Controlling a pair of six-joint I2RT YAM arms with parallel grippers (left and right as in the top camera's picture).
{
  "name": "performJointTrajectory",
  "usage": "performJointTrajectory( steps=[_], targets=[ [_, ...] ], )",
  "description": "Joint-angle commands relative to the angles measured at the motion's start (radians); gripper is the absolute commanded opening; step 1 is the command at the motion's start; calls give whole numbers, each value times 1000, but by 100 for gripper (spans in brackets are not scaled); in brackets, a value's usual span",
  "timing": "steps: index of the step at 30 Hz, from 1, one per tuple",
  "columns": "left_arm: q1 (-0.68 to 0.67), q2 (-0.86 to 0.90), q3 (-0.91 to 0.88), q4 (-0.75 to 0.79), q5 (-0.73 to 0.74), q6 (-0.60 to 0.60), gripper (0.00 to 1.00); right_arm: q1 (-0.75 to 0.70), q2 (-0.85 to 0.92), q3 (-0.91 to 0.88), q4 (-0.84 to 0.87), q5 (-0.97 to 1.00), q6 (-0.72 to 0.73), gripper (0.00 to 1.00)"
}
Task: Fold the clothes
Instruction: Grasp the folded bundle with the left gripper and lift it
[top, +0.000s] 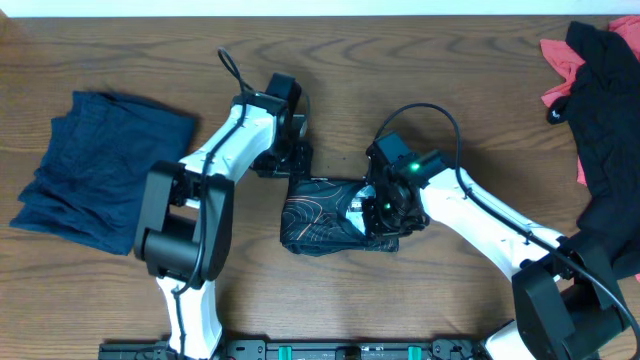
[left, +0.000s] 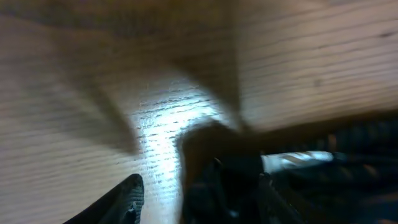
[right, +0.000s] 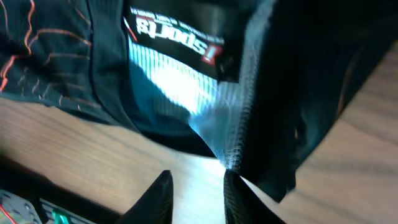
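Overhead: black jersey (top: 320, 215) lies folded small at table centre, long axis 9-to-3. Left gripper (top: 292, 165) sits at its 11 o'clock edge, right gripper (top: 385, 215) over its 3 o'clock end.

Left wrist: blurred. Jaws spread, bare wood and some dark cloth between; a dark mass, likely the jersey, at 4 o'clock.

Right wrist: jaws narrowly parted over wood; jersey fills 12 o'clock, its hem (right: 233, 146) reaching one fingertip (right: 231, 180).
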Motion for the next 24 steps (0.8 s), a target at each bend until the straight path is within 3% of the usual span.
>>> performJointTrajectory(
  steps=[1, 9, 15, 18, 24],
  targets=[
    [2, 2, -6, -23, -14, 19, 53, -8, 9, -65, 47, -10, -11, 27],
    [2, 2, -43, -142, -99, 6, 48, -70, 14, -162, 132, 157, 19, 30],
    [1, 2, -72, -285, -68, -196, 49, -183, 14, -166, 274, 278, -12, 28],
    [1, -6, -72, -332, -32, -269, 55, -232, 14, -161, 362, 277, -23, 28],
    [5, -98, -68, -291, -22, -278, 56, -275, 13, -107, 308, 279, -103, 39]
  ],
)
